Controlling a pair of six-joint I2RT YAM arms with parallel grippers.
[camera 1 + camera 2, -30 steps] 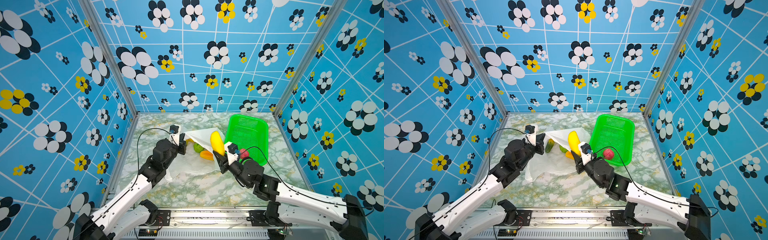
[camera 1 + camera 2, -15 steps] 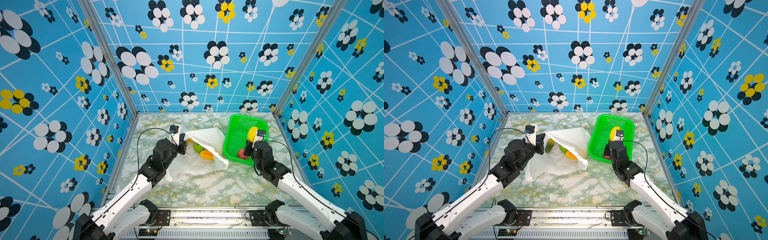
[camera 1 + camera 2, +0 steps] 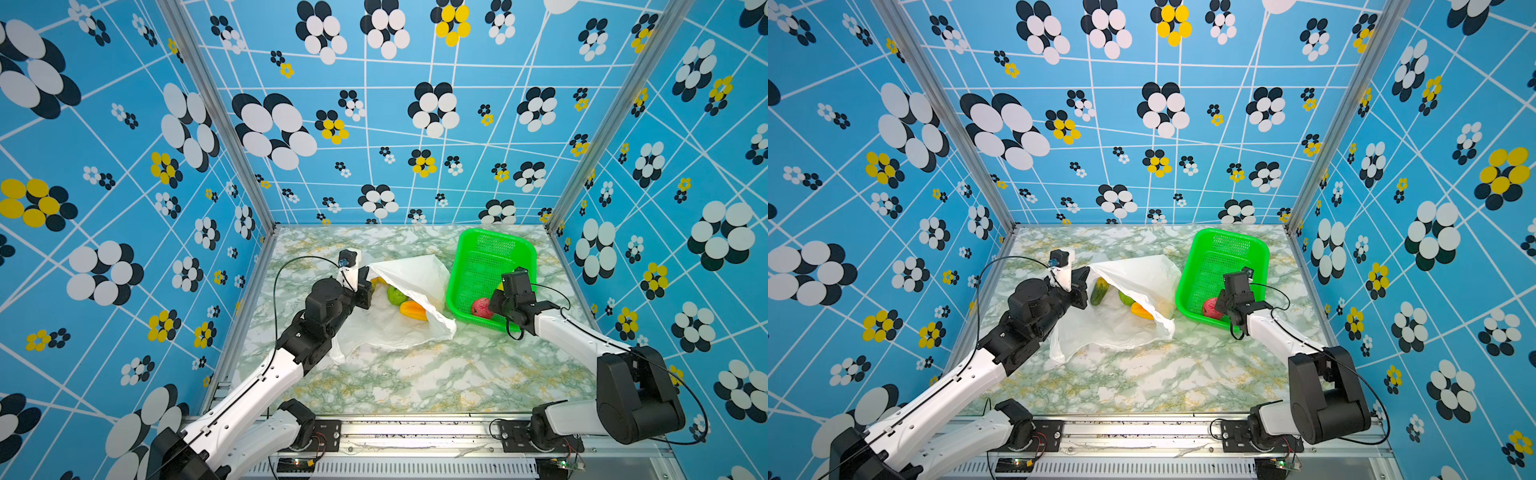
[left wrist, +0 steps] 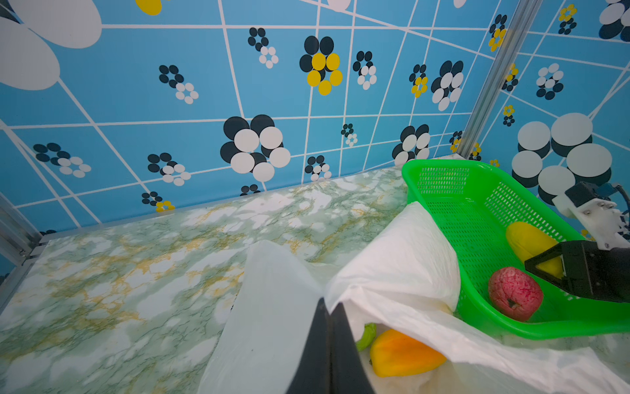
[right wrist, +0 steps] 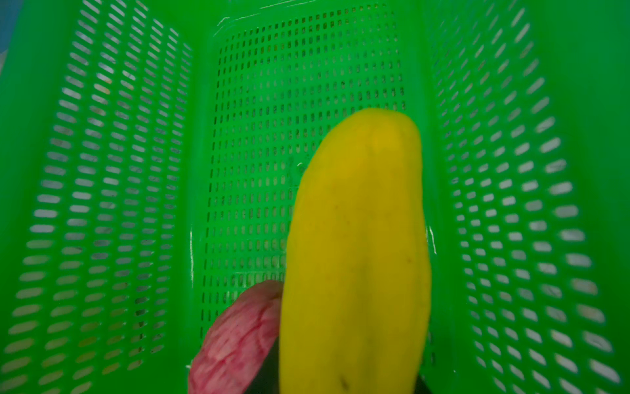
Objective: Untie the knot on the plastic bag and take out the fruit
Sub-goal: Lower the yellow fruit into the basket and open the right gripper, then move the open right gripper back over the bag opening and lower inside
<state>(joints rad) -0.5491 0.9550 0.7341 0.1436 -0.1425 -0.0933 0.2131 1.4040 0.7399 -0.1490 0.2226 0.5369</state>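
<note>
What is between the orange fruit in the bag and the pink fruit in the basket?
The draped edge of the bag, then the wall of the green basket; both top views show it.

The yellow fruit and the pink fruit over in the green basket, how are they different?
The yellow fruit is long and smooth; the pink fruit is round and veined. The yellow fruit is gripped by the right hand; the pink fruit lies loose on the basket floor. Both are inside the green basket.
</note>
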